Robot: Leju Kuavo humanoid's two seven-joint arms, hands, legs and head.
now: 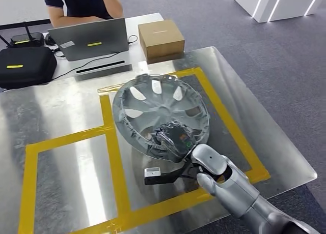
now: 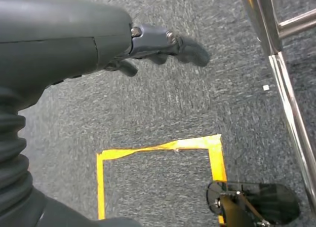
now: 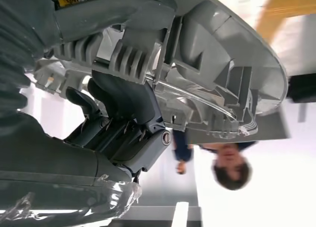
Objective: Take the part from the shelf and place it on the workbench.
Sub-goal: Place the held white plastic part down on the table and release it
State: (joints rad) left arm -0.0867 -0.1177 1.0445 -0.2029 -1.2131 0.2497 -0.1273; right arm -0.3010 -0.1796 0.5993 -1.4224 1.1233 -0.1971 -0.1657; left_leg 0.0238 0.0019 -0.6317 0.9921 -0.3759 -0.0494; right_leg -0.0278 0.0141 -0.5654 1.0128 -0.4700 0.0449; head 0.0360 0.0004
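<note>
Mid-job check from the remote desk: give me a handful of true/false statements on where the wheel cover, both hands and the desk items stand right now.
1. The right hand grips the near rim of the round silver plastic wheel cover. True.
2. The wheel cover is over the metal workbench, within the right-hand yellow tape rectangle. True.
3. The left hand holds a part too. False: it holds nothing and hangs over grey carpet.
4. The brown cardboard box sits inside the tape rectangle. False: it is beyond the workbench, on the white desk.
5. A person's arm shows behind the grey laptop. True.
</note>
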